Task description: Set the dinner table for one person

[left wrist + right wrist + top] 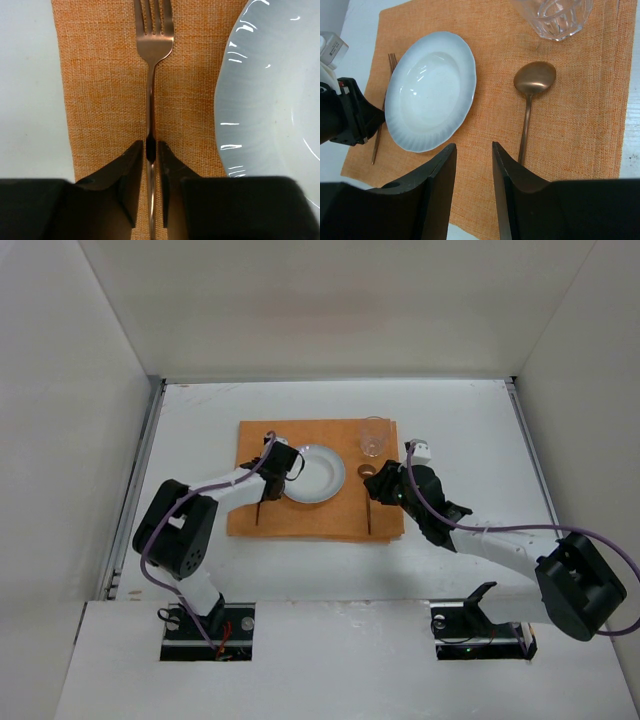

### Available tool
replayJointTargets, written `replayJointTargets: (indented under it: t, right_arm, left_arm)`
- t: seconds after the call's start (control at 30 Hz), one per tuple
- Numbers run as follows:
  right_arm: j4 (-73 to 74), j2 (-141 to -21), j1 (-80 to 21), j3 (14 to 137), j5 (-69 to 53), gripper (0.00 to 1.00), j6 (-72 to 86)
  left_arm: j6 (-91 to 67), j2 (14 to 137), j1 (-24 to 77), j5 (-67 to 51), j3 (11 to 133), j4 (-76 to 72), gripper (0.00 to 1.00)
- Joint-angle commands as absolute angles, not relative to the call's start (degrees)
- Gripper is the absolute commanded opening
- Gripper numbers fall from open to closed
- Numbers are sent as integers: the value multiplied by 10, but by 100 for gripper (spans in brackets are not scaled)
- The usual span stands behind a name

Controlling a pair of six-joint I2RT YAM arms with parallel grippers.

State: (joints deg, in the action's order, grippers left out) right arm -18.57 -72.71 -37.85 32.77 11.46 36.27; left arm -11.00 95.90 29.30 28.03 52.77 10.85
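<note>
On the dinner table (pixel 460 420) lies an orange mat (pixel 300 525) with a white plate (pixel 315 475) in its middle. A clear glass (pixel 374 436) stands at the mat's far right. A copper spoon (pixel 368 515) lies right of the plate and a copper fork (pixel 259 510) left of it. My left gripper (pixel 266 476) is low over the fork. In the left wrist view the gripper (pixel 151 145) is slightly open around the fork (pixel 152 50) handle, which lies along the mat (pixel 100 90) beside the plate (pixel 270 100). My right gripper (pixel 473 145) is open and empty above the mat, over the spoon (pixel 527 110).
Grey rails (pixel 140 470) run along the table's side edges and white walls enclose it. Both arm bases sit at the near edge. The glass (pixel 555 17) stands just beyond the spoon's bowl. The left gripper (pixel 345 115) shows at the plate's left side in the right wrist view.
</note>
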Motion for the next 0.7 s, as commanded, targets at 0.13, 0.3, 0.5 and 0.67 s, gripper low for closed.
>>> replayJointTargets:
  t: [0.13, 0.3, 0.5, 0.67]
  right_arm:
    - [-224, -731, -377, 330, 111, 41, 364]
    - [-225, -732, -377, 330, 111, 41, 366]
    - [-232, -712, -377, 319, 115, 30, 371]
    - [-257, -633, -358, 270, 164, 9, 390]
  left_arm:
    - [-106, 908, 291, 302, 544, 120, 39]
    - [-132, 837, 295, 303, 554, 143, 46]
    - [-201, 711, 280, 297, 524, 133, 46]
    - [-294, 588, 236, 313, 428, 94, 42]
